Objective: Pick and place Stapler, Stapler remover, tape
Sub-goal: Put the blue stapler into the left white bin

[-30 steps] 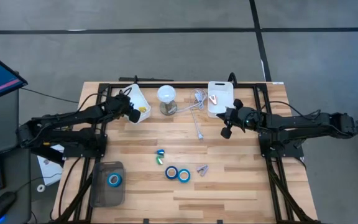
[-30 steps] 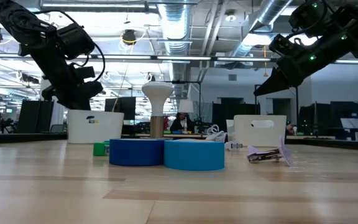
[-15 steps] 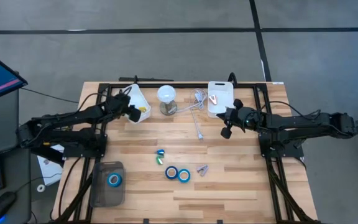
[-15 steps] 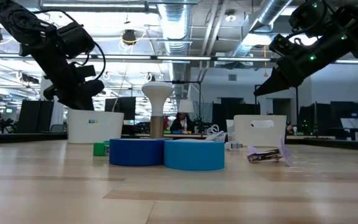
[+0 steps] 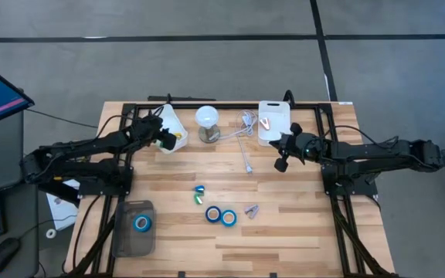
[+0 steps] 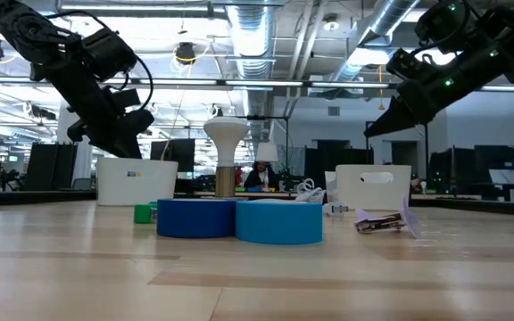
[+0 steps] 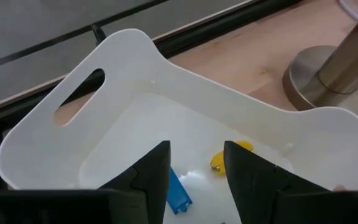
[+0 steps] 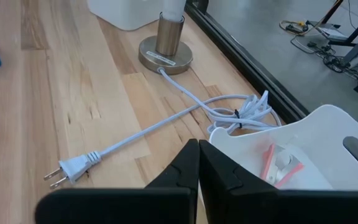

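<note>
Two blue tape rolls (image 5: 221,216) lie side by side on the table's middle, seen close in the low view (image 6: 239,221). A third tape roll (image 5: 141,224) lies in a grey tray. The purple stapler remover (image 5: 252,210) lies to their right. A small green and blue thing (image 5: 199,194), perhaps the stapler, lies just beyond them. My left gripper (image 7: 196,167) hangs open over the left white bin (image 7: 135,81), which holds a blue piece (image 7: 178,191) and a yellow piece (image 7: 224,157). My right gripper (image 8: 198,163) is shut and holds nothing, near the right white bin (image 8: 316,134).
A lamp (image 5: 207,120) stands at the far edge between the bins, and its white cord and plug (image 8: 73,167) trail across the table. The right bin holds a red and white thing (image 8: 278,163). The grey tray (image 5: 134,228) sits at the near left.
</note>
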Available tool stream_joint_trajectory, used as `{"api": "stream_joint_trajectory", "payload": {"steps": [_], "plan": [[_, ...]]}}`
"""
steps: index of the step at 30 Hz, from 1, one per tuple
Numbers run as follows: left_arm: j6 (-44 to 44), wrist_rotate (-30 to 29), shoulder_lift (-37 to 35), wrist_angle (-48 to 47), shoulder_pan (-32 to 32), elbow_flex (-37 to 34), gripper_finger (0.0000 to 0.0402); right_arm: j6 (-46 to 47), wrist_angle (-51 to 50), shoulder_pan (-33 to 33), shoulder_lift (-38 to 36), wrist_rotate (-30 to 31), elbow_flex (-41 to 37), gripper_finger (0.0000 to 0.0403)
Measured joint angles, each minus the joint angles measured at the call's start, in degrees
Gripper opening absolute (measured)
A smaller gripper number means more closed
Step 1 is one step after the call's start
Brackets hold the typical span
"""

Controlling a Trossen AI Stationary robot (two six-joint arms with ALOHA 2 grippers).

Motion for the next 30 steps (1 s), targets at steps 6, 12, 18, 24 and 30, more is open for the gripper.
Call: {"api": "stream_joint_trajectory", "payload": {"steps": [6,12,18,24,30], "plan": [[0.0,0.0,0.0,1.5,0.0,0.0,0.0140,0.1,0.0,0.0,0.0,0.0,0.0,0.0000],[-1.4,0.2,0.0,6.9,-0.2,0.0,0.0140,0.1,0.0,0.0,0.0,0.0,0.0,0.0000],[-6.1,2.1,0.0,14.6,-1.0,0.1,0.0140,0.1,0.5,0.0,0.0,0.0,0.0,0.0000],[1.6,18.5,0.0,22.2,-2.5,0.1,0.0130,0.1,0.8,0.0,0.0,0.0,0.0,0.0000],[6.1,24.4,0.0,26.4,-12.8,0.1,0.0093,0.0,1.4,0.0,0.0,0.0,0.0,0.0000]]}}
